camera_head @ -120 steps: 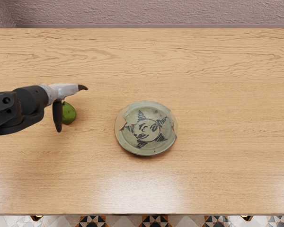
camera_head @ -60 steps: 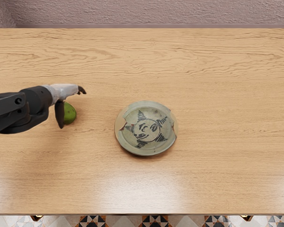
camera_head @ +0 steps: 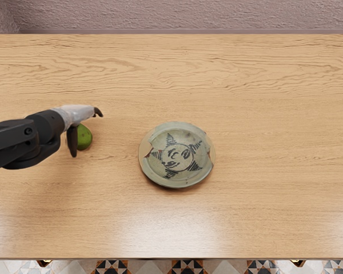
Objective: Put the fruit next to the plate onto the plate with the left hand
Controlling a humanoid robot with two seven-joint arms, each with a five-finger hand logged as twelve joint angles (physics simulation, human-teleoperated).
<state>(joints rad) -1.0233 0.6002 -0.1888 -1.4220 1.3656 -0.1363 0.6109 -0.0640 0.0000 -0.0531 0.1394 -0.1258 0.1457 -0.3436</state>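
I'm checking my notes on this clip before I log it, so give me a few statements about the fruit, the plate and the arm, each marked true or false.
1. The green fruit lies on the plate. False: it sits on the table, left of the plate and clear of it.
2. The left hand is at the fruit, fingers spread. True.
3. The right arm reaches over the plate. False: no right arm shows in the head view.
4. The plate bears a dark star pattern. True.
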